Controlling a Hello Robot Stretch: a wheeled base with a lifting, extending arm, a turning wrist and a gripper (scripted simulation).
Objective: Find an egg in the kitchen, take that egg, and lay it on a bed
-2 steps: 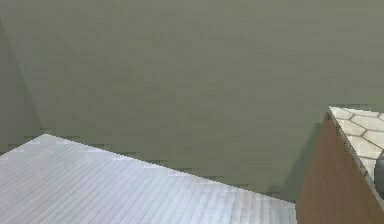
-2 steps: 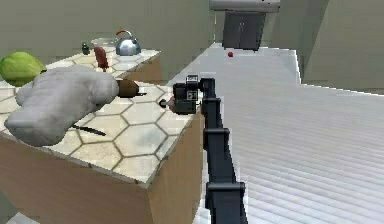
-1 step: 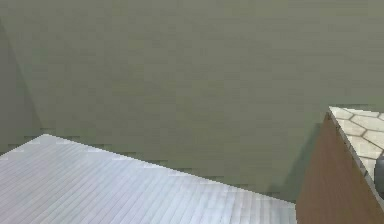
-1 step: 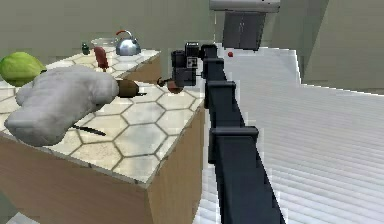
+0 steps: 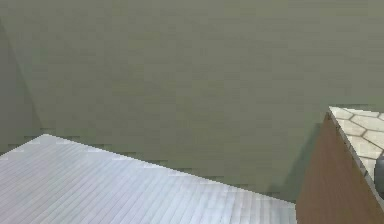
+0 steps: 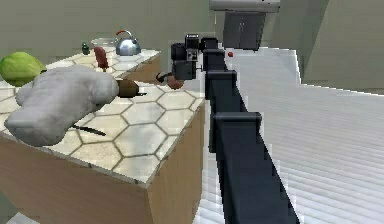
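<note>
— Where do we log the gripper point(image 6: 173, 72)?
— At the counter point(image 6: 140, 128), by its edge. We cannot determine the finger state, nor whether it holds anything.
— And the egg?
— We cannot confirm one. A small reddish-brown blob point(image 6: 172, 84) sits at the gripper, on the counter.
— Further out?
— On the counter: a silver kettle point(image 6: 127, 45) farther back, a pale lump point(image 6: 60, 100) nearer.
</note>
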